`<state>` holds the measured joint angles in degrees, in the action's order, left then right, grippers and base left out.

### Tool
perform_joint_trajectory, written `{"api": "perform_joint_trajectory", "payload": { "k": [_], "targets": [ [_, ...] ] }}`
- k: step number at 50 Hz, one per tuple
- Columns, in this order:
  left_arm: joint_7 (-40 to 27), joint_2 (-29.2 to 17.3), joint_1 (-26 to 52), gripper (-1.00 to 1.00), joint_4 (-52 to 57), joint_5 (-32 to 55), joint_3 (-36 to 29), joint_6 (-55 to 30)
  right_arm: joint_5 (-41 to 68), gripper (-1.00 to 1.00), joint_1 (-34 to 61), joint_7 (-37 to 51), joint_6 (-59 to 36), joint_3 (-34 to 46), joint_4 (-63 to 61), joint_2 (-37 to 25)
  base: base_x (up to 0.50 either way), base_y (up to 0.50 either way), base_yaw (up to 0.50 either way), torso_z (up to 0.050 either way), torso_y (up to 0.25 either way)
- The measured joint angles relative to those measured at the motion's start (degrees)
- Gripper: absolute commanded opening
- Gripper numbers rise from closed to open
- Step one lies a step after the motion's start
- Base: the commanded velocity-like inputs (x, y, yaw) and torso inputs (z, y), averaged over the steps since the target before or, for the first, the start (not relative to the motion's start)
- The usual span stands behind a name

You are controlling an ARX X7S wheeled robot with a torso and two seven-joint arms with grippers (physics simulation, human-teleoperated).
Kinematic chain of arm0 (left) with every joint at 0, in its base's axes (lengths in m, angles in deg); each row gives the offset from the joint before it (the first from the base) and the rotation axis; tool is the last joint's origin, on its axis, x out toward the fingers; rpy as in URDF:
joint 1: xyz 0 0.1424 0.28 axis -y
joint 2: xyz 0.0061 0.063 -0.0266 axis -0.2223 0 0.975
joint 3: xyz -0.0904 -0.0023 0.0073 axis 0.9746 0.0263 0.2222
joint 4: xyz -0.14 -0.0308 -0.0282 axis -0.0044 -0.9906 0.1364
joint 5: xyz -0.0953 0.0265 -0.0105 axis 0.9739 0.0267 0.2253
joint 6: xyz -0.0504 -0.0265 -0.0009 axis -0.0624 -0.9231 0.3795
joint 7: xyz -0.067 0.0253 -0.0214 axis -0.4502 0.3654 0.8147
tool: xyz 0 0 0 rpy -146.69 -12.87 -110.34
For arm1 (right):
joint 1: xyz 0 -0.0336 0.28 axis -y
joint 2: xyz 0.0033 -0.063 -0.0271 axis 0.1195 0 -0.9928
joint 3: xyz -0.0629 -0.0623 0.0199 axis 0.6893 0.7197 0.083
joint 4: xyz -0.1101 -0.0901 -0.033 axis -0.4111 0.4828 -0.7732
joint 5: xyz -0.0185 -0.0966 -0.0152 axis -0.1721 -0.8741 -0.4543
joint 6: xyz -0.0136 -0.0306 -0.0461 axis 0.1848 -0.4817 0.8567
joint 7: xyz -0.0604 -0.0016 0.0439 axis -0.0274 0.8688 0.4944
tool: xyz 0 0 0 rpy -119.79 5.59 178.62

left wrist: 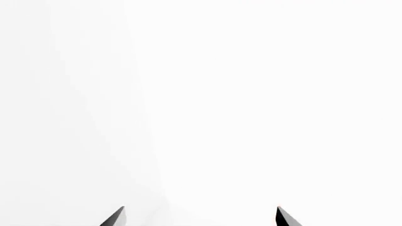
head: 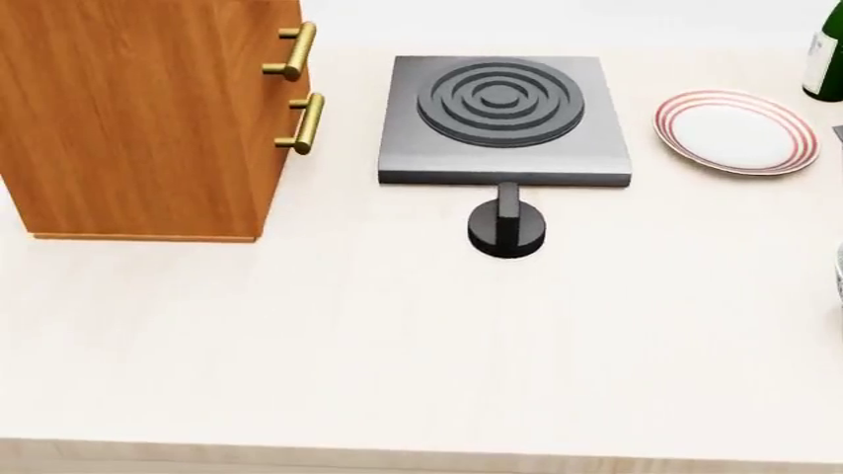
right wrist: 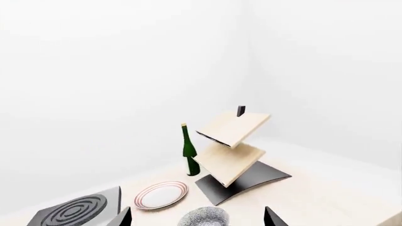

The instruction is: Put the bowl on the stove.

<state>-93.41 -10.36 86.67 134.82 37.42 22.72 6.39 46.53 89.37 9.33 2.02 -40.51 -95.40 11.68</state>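
The bowl (right wrist: 204, 217) shows only in the right wrist view, where its grey-and-white patterned rim rises at the lower frame edge beyond the two dark fingertips of the right gripper (right wrist: 197, 220). Those tips stand spread wide, with the bowl well beyond them, so this gripper is released and grips nothing. Neither tip touches the bowl. In the head view only a thin pale sliver at the counter's right edge (head: 838, 276) may be the bowl.

The stove (head: 502, 117) sits toward the counter's (head: 395, 346) far edge, its dark ringed burner bare. Just in front of it, toward the near edge, stands the black round knob (head: 507, 227). To the stove's right lies the white plate with red rings (head: 735, 130), and beyond that, at the far right corner, a green bottle (head: 824, 59) stands upright. In the right wrist view a tilted two-tier wooden rack on a dark base (right wrist: 234, 150) stands next to the bottle.

A wooden cabinet with brass handles (head: 145, 114) fills the counter's far left corner.

The left gripper (left wrist: 199, 217) faces blank white, its tips wide apart and holding nothing.
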Motion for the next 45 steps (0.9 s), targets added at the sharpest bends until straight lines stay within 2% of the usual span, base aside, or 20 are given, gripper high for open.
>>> {"api": "perform_joint_trajectory", "payload": {
  "k": [13, 45],
  "targets": [
    [-0.72, -0.68, -0.17, 1.00, -0.32, -0.46, -0.62, 0.15, -0.41, 1.00, -0.80, -0.02, 0.98, 1.32, -0.11, 0.21, 0.02, 0.00, 0.00, 0.000, 0.000],
    [-2.17, -1.96, -0.54, 1.00, -1.19, -1.03, -1.80, 0.99, -0.29, 1.00, -1.93, 0.24, 3.27, 2.50, 0.04, 1.00, 0.50, 0.00, 0.00, 0.000, 0.000]
  ]
}}
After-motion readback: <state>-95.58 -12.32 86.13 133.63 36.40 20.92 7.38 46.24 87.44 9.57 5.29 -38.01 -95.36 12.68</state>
